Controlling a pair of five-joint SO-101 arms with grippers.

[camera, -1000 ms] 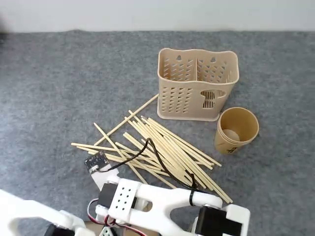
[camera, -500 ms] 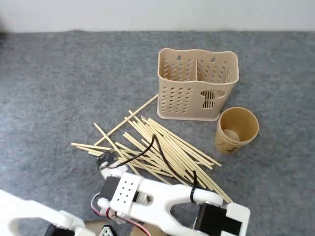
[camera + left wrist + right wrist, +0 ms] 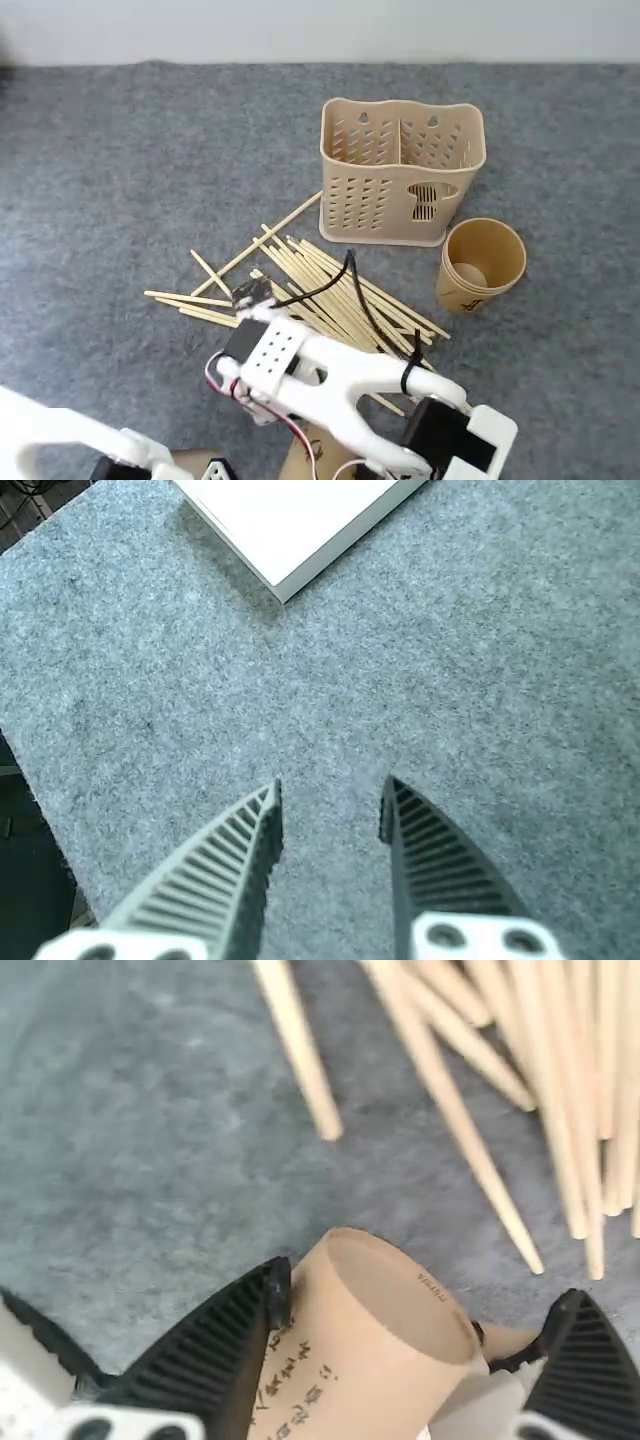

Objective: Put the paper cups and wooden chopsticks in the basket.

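- R gripper [image 3: 425, 1292] is open around a paper cup [image 3: 370, 1360] low over the carpet [image 3: 450, 630], nr the chopsticks [image 3: 345, 290].
- L gripper [image 3: 330, 798] is hanging part-open, holding nothing.
- Step, prob.: reaching to grasp this cup for the basket [image 3: 360, 200]; stacked cups [image 3: 480, 262] are waiting just beside it.
- Next move is calling for closing on the cup, then lining up w/ 1 of the 2 compartments.
- Dark print is showing on this cup's wall; not reading it off.
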